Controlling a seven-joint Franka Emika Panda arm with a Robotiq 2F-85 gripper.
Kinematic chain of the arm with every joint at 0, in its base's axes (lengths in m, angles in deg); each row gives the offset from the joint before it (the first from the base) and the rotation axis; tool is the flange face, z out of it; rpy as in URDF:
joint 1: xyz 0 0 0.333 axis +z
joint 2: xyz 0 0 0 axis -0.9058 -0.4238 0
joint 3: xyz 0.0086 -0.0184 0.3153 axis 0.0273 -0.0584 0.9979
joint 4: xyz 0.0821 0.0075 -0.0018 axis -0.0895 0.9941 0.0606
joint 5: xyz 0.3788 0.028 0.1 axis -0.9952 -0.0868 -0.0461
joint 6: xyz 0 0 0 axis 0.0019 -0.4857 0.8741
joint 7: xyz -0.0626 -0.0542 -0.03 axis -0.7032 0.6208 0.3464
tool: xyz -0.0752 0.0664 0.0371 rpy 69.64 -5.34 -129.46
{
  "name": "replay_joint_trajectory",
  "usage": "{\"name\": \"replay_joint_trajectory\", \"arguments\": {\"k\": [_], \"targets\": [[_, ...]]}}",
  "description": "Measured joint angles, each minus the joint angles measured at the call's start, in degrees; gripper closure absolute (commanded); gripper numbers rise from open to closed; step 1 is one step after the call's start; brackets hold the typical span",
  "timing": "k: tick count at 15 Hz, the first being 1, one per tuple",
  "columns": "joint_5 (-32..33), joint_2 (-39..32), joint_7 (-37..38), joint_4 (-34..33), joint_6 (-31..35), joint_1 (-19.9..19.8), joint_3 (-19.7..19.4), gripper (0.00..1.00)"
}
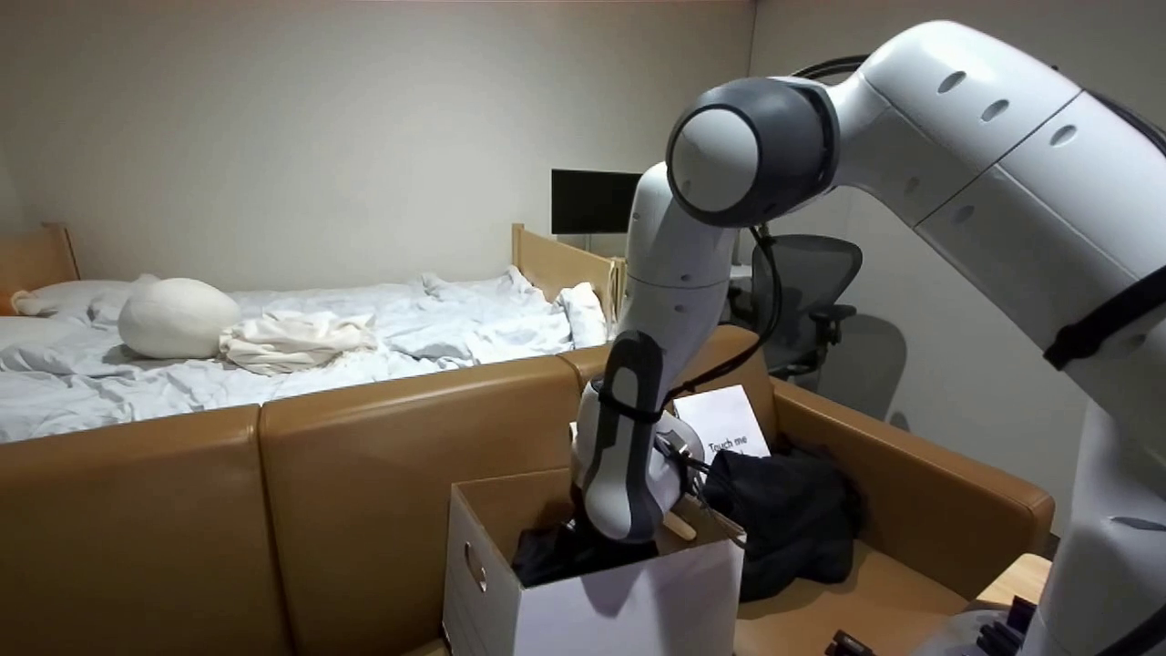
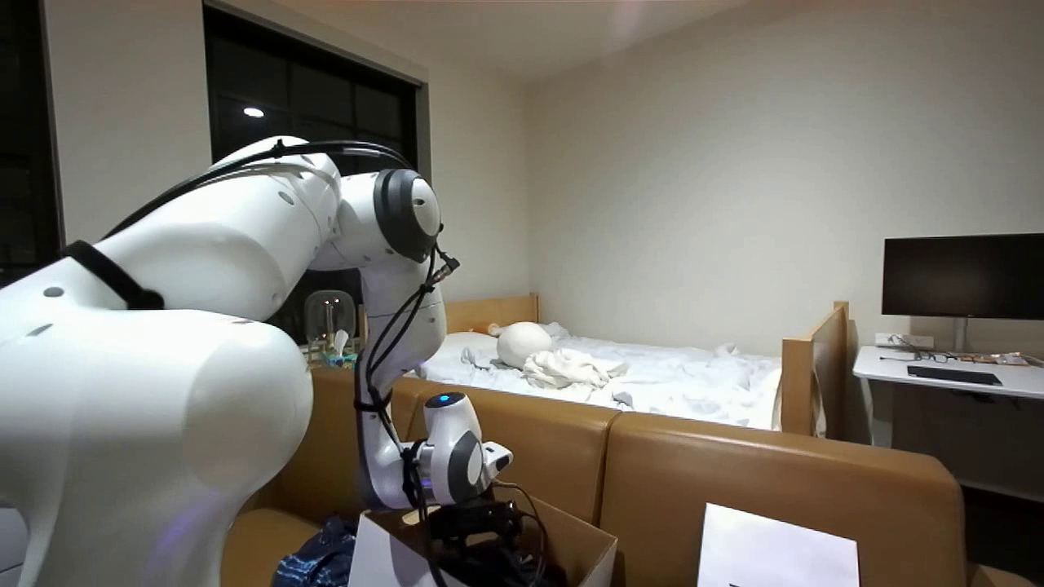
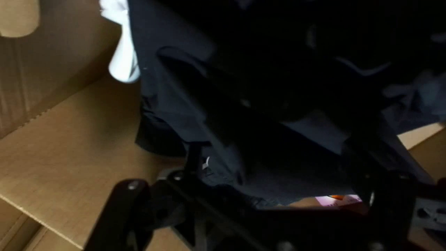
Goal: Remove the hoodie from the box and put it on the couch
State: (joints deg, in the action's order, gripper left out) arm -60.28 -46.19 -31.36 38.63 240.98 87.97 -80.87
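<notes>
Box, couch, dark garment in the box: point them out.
Box (image 1: 629,612), in an exterior view: white outer wall.
Couch (image 1: 410,460), in an exterior view: backrest.
Dark garment (image 3: 268,108), in the wrist view: folds near its middle.

A dark, near-black hoodie (image 3: 251,132) is lying bunched and creased inside the box (image 1: 629,606); in the wrist view its folds are spreading from the centre toward 12 and 3 o'clock. The box, white outside and brown inside, is standing open-topped at 6 o'clock in both exterior views. In an exterior view the tan couch (image 1: 401,465) is stretching from 8 round to 4 o'clock, its smooth, seamed backrest rising on the box's 12 o'clock side.
</notes>
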Motion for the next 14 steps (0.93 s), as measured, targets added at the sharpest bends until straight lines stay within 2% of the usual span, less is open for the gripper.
{"name": "replay_joint_trajectory", "arguments": {"k": [2, 4, 5, 6, 9, 14], "targets": [[0.0, -0.8, -1.2, 0.0, 0.3, 4.7, -4.7, 0.0], [0.0, -1.9, -1.5, 0.0, 0.4, 6.7, -5.8, 0.0], [0.1, -2.4, -1.5, 0.1, 0.4, 6.2, -4.8, 0.25], [0.1, -2.9, -1.5, 0.2, 0.4, 5.3, -3.3, 0.27], [0.1, -4.4, -1.5, 0.3, 1.0, 3.7, -0.8, 0.47], [-0.7, -5.4, -1.5, 0.3, 5.2, 5.0, -2.9, 0.79]]}}
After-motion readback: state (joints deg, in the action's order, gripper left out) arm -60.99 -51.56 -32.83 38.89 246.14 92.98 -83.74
